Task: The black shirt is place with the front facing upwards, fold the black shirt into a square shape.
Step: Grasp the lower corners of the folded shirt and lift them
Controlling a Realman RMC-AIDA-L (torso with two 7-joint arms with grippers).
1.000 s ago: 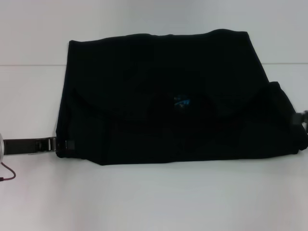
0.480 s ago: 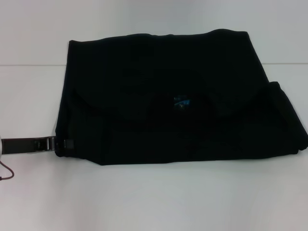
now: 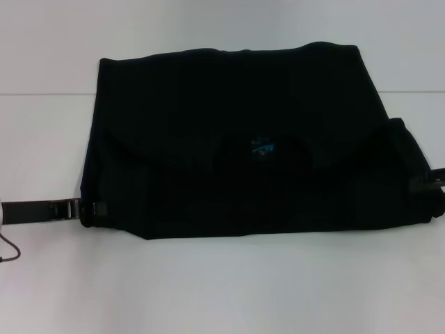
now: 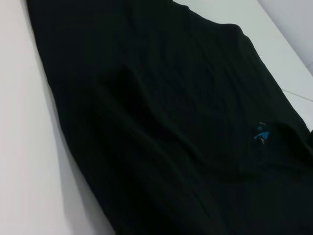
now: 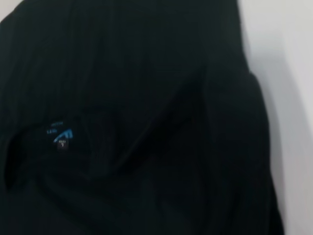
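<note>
The black shirt [image 3: 243, 153] lies flat on the white worktop [image 3: 222, 292], spread across its middle and reaching towards the far edge. It is already partly folded into a wide rectangle, with its long axis running from the worktop's left side to its right. The small blue neck label [image 3: 263, 147] shows near the middle of the cloth, so the collar end appears to be turned inward over the body. No print is visible.

The left hand [image 3: 89, 208] sits at the shirt's near left corner, low on the worktop, with the arm stretching off towards the left edge. Whether its fingers are apart or pinched on the hem cannot be told. The right hand [image 3: 425, 182] is at the shirt's right side, close to the worktop's right edge, and its state cannot be told either.

The cloth looks soft, light and limp, likely to sag and crease once lifted. It would probably handle best if pinched at the corners of one short side and carried across to the other.
</note>
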